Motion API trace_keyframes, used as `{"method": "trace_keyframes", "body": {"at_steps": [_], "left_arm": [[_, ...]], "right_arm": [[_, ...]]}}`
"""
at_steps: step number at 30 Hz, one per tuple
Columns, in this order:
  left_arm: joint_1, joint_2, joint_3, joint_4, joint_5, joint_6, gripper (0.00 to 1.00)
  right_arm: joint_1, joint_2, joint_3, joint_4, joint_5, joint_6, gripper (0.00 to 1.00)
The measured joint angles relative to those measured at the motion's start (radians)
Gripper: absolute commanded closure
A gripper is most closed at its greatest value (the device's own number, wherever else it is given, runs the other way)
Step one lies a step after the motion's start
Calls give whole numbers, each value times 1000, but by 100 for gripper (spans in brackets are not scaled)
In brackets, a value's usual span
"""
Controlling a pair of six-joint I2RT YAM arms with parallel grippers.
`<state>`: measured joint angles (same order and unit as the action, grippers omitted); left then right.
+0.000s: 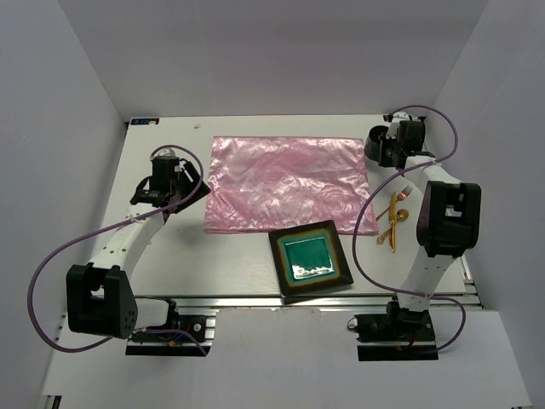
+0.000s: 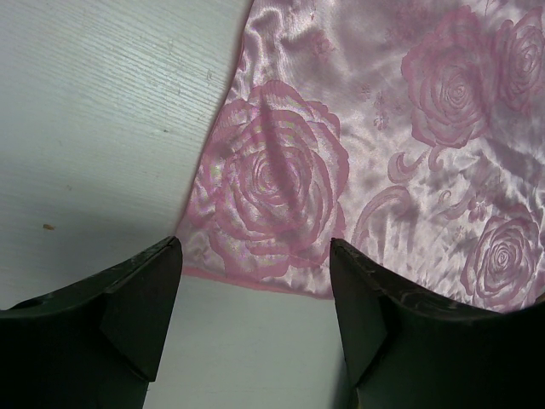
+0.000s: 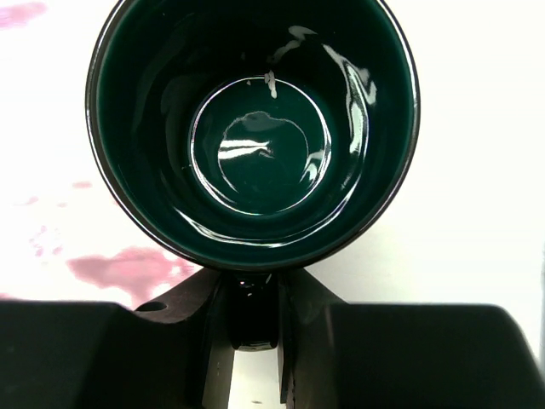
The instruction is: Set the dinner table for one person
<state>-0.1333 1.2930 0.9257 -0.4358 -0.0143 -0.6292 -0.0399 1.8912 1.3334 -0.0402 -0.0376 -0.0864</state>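
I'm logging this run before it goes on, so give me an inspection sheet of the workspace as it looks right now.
Surface: white table, a few small specks.
Job's things: pink placemat lying flat mid-table; square green plate at its near right edge; gold cutlery right of the placemat; dark green mug at the far right.
Clutter: nothing seen.
Grippers: left gripper open over the placemat's left edge; right gripper shut on the mug's handle.
Cables: purple cables loop from each arm; the right one passes between plate and cutlery.
Surroundings: plain pale walls.

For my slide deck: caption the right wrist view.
Right gripper closed on the handle of an empty dark green mug, white dinner table beneath.
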Motion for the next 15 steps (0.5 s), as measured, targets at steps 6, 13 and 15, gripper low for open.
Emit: {"method": "trace_keyframes", "body": {"at_steps": [6,13,15], "left_arm": [[0,0,0,-1,0,-1,20],[0,0,-2,-2,0,-5,20],[0,0,-2,-5,0,-7,20]], "right_arm": [[49,37,51,-15,-55,-2,100],[116,130,139,-14,-79,-27,100],[135,159,160,-16,-78,-31,100]]}}
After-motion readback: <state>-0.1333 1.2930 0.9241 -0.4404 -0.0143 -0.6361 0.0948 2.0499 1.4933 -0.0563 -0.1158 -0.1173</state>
